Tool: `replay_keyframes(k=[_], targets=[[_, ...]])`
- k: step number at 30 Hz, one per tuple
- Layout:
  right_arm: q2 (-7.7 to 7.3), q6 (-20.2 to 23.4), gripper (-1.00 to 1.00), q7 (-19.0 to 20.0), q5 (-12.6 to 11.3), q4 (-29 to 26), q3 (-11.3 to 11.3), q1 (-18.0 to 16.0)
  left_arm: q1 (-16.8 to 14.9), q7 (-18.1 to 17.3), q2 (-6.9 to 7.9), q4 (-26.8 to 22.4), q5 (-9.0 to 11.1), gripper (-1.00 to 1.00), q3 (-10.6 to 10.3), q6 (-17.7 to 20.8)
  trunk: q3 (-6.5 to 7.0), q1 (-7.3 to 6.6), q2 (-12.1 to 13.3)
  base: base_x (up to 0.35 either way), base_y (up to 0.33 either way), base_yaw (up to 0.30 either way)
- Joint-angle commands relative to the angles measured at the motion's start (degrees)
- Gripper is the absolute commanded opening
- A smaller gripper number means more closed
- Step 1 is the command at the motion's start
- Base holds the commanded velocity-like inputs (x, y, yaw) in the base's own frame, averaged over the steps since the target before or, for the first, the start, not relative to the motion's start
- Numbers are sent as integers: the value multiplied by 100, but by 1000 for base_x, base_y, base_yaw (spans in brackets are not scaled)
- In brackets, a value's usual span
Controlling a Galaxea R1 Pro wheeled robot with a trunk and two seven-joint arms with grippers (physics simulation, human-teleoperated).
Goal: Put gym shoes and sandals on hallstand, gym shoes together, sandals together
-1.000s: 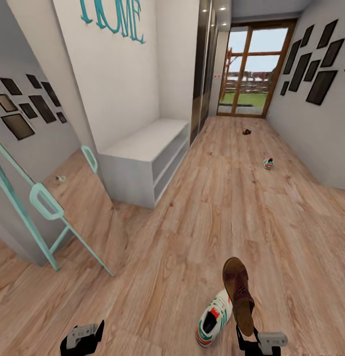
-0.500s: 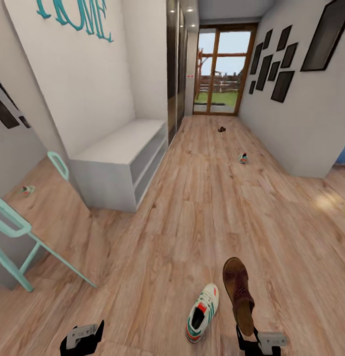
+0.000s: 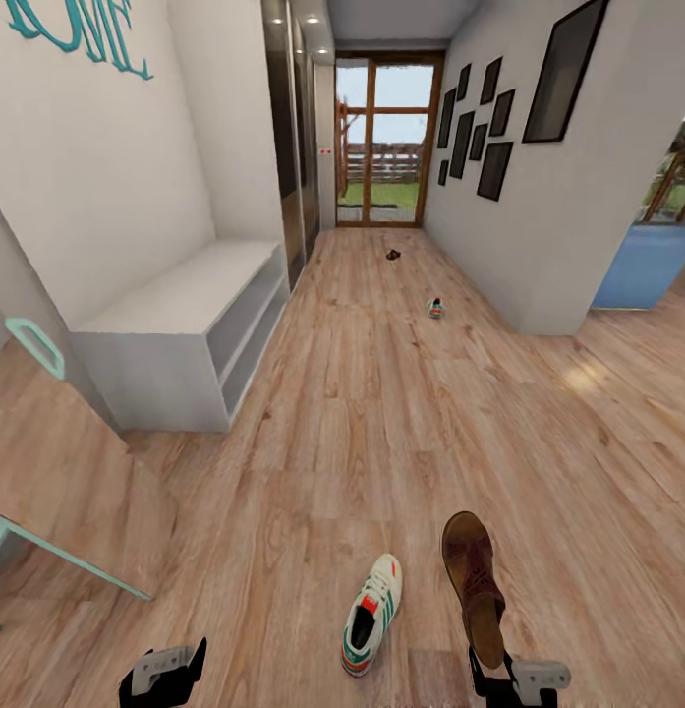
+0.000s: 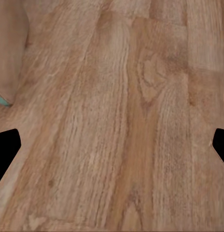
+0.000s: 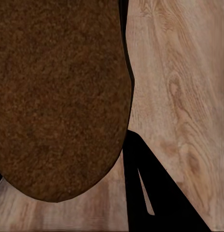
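Observation:
My right gripper (image 3: 507, 677) is shut on a dark brown sandal (image 3: 472, 580), held above the corridor floor (image 3: 381, 433) with its toe pointing away from me. Its brown sole (image 5: 59, 96) sits close before the right wrist camera, beside a dark finger (image 5: 150, 193). A cream gym shoe (image 3: 371, 615) with green stripes lies on the planks just left of that sandal. Far down the corridor lie the other gym shoe (image 3: 435, 308) and the other sandal (image 3: 392, 255). My left gripper (image 3: 165, 674) (image 4: 112, 147) hangs open over bare planks. The hallstand is in view.
The hallstand, a low white bench (image 3: 175, 334) with two open tiers, stands against the left wall under teal "HOME" letters (image 3: 82, 29). A teal-framed mirror (image 3: 32, 344) leans at the near left. A glass door (image 3: 381, 147) ends the corridor. A blue object (image 3: 645, 265) sits behind the right wall's corner.
The whole view has swung to the right, so the bench, mirror and shoes slid left in the picture. Both grippers keep their places, the right one still holding the sandal.

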Motion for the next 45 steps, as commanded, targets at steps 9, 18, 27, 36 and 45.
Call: replay_keyframes(k=[9, 18, 27, 36, 45], targets=[[0, -13, -100, 5, -17, 0, -1, -4, 7, -53, -1, 3, 27, 100, 24, -7, -4, -1, -2, 0, 0, -300], [0, -9, -100, 5, -17, 0, -10, -4, 7, -53, 1, 3, 21, 100, 24, -7, -4, -1, -2, 0, 0, -300], [-2, -4, -100, 5, -17, -7, -17, -4, 7, -53, -6, 3, 9, 100, 18, -7, -4, -1, -2, 0, 0, -300], [0, -4, -100, 5, -12, -46, -18, -4, 7, -57, -8, 3, -26, 100, 12, 1, -4, -1, -2, 0, 0, -184], [-25, 44, -100, 7, -2, -125, -23, -2, 3, -54, -13, 5, -34, 100, -6, 23, -4, -1, -2, 0, 0, -17]])
